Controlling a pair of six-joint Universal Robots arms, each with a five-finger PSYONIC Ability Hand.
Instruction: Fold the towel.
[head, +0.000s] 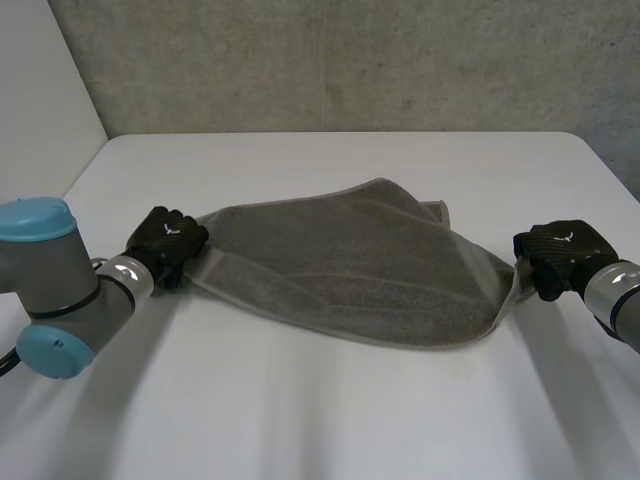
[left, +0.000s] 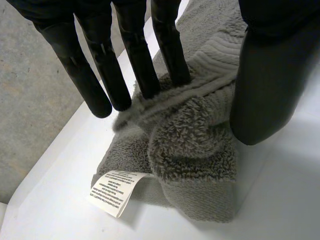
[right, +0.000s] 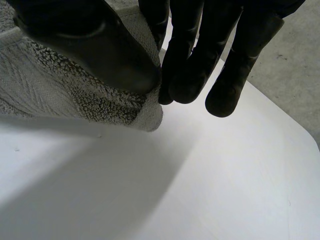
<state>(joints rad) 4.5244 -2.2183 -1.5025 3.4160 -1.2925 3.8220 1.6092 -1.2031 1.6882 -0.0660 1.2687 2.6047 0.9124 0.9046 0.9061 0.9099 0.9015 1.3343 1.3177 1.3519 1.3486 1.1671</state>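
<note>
Grey towel (head: 350, 265) stretched between hands; left hand (head: 165, 238) pinching one end, right hand (head: 555, 252) pinching opposite corner

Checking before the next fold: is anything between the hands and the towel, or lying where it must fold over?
Nothing visible. The left hand pinches one end of the towel, the right hand the other, and the table around it holds nothing else.

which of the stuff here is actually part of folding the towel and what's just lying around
Part of the job: towel; left hand, pinching one end of it; right hand, pinching the opposite corner.
Just there: table under the towel; concrete wall behind.
</note>
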